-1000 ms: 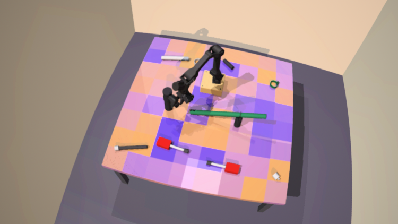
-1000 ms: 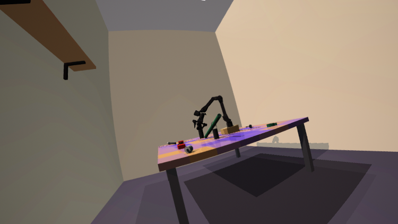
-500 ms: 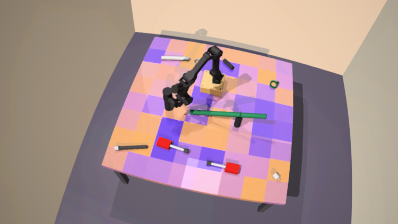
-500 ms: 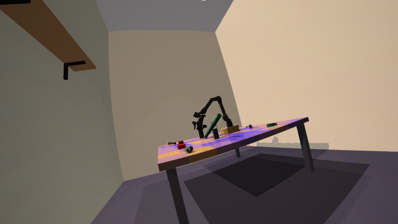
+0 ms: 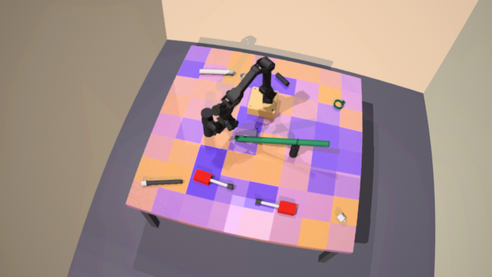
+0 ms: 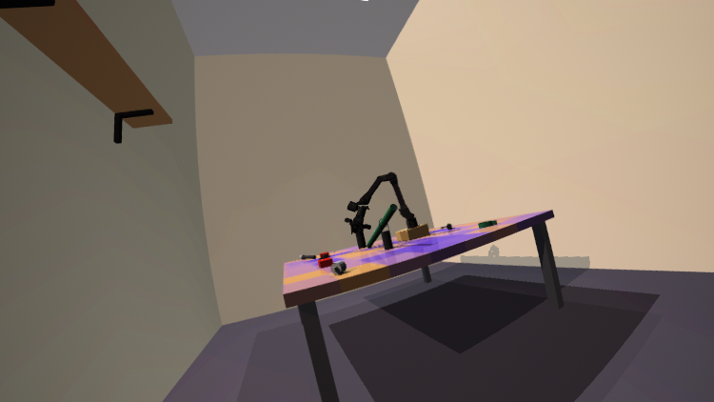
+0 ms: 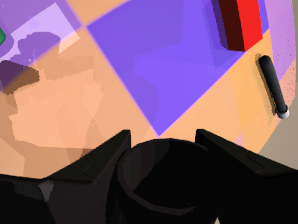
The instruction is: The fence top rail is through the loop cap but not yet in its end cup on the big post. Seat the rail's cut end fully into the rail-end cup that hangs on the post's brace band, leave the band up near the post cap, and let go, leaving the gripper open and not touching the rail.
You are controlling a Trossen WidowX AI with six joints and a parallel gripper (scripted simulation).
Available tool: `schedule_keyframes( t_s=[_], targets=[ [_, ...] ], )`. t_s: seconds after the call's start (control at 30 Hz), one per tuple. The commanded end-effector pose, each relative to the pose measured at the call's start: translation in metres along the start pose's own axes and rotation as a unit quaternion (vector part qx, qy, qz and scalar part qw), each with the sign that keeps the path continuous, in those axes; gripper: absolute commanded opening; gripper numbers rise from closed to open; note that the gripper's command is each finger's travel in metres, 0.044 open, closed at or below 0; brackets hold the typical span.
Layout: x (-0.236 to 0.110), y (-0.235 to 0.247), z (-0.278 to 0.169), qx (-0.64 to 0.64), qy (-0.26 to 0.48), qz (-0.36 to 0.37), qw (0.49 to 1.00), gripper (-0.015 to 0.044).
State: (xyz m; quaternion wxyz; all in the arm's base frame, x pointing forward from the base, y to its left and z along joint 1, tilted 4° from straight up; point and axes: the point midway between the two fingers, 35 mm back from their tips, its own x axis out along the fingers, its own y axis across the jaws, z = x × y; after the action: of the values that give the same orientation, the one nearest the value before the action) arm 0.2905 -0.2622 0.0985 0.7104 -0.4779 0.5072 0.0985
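Note:
The big black post [image 5: 207,121] [image 6: 360,240] [image 7: 162,176] stands left of the table's middle. My gripper [image 5: 216,121] [image 6: 356,226] [image 7: 162,141] is shut on its upper part, one finger on each side. The brace band and the rail-end cup are hidden between the black fingers. The green rail [image 5: 282,141] [image 6: 382,225] lies through the loop cap of the small black post [image 5: 293,150] [image 6: 386,239]. Its left end [image 5: 237,138] stops a short way right of the big post, apart from it. A sliver of the rail shows at the left edge of the wrist view [image 7: 1,36].
The tan arm base [image 5: 261,105] sits behind the rail. Two red-handled tools [image 5: 203,176] [image 5: 287,207] [image 7: 238,16], a black rod [image 5: 161,182] [image 7: 273,83], a white rod [image 5: 216,71], a short black bar [image 5: 282,79], a green ring [image 5: 339,103] and a small white piece [image 5: 341,217] lie around.

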Motion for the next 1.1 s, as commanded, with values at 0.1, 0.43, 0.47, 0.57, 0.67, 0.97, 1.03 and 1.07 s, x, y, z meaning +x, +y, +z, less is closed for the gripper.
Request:
schedule_keyframes(
  t_s=[0.1,0.43,0.47,0.57,0.67,0.97,1.03,1.07],
  targets=[
    [-0.002,0.006,-0.001,-0.026,-0.013,0.003,1.000,0.0000],
    [-0.005,0.011,-0.001,-0.051,-0.028,0.003,0.998,0.0000],
    [-0.005,0.012,-0.001,-0.056,-0.031,0.003,0.998,0.0000],
    [-0.006,0.013,-0.002,-0.061,-0.033,0.003,0.998,0.0000],
    [-0.006,0.013,-0.002,-0.063,-0.034,0.003,0.997,0.0000],
    [-0.009,0.018,-0.003,-0.092,-0.051,0.003,0.994,0.0000],
    [-0.009,0.019,-0.003,-0.094,-0.052,0.003,0.994,0.0000],
    [-0.010,0.019,-0.003,-0.096,-0.054,0.003,0.994,0.0000]
  ],
)
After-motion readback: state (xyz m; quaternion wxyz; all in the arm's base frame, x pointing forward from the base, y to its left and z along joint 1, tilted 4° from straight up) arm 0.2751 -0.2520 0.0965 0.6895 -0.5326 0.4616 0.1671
